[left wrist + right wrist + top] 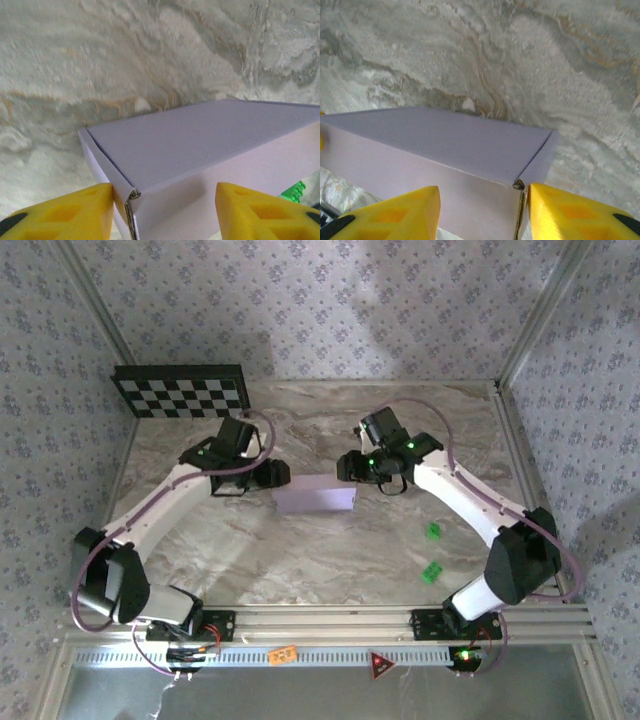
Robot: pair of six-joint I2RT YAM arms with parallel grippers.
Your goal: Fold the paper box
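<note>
Two grippers meet at opposite ends of one box. The left gripper [162, 189] has its yellow fingers [65, 212] spread apart, and the left end corner of the paper box [313, 499] sits between them. One finger lies right against the short end wall, and the other is in front of the long side. I cannot tell whether they are squeezing the cardboard or just framing it.

The right gripper [484, 189] mirrors this at the right end. Its fingers are also parted around the corner, one just beside the end wall where the raw cardboard edge shows at the seam. Here too I cannot tell whether it has a grip.

The box is pale lavender and folded up into a shallow rectangle with its top closed flat. It lies on the marble-patterned tabletop [300, 560] near the middle, with its long side facing the arm bases.

Two small green blocks [433, 531] sit on the tabletop to the right of the box, closer to the bases and well apart from it. A black-and-white checkerboard panel [180, 390] rests at the far left corner, against the patterned wall.
</note>
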